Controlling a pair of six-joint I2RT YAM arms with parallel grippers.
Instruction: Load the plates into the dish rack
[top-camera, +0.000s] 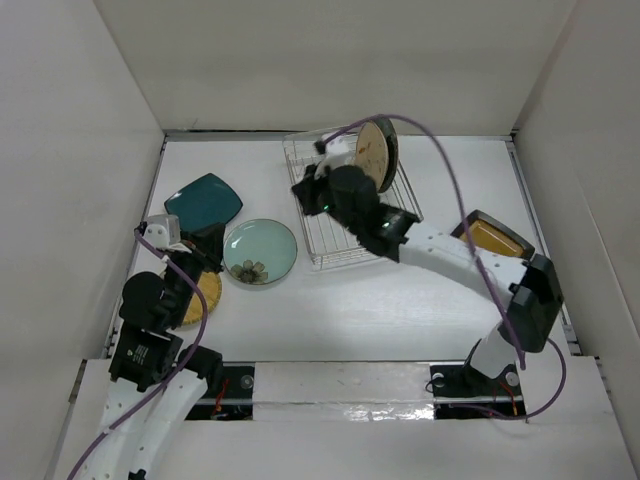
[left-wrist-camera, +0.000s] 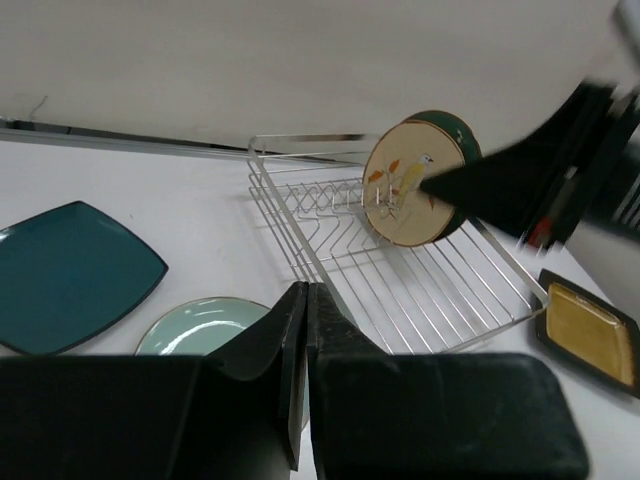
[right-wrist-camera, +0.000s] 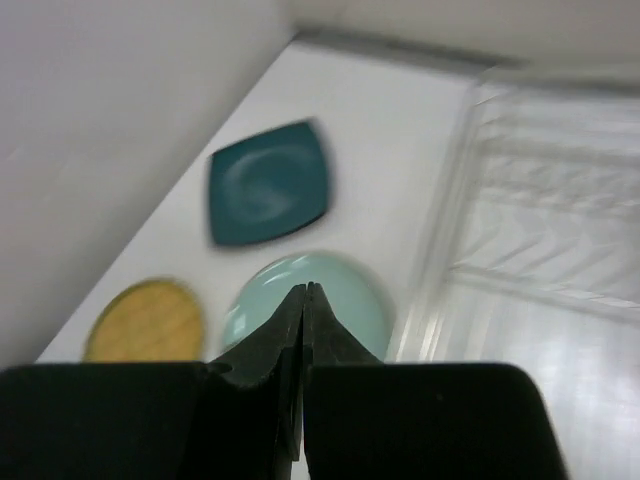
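The silver wire dish rack (top-camera: 345, 235) stands at the back centre. The tan bird plate (top-camera: 371, 153) stands upright in its slots, with the teal round plate (top-camera: 390, 148) right behind it. The teal square plate (top-camera: 203, 202), pale green plate (top-camera: 260, 251) and small orange-yellow plate (top-camera: 207, 298) lie flat at the left. The black-rimmed yellow square plate (top-camera: 492, 236) lies at the right. My right gripper (top-camera: 301, 192) is shut and empty over the rack's left edge. My left gripper (top-camera: 208, 250) is shut and empty between the teal square and pale green plates.
White walls close in the table on three sides. My right arm (top-camera: 450, 255) stretches across the rack's near right corner; it shows as a dark blur in the left wrist view (left-wrist-camera: 540, 170). My left arm partly covers the orange-yellow plate.
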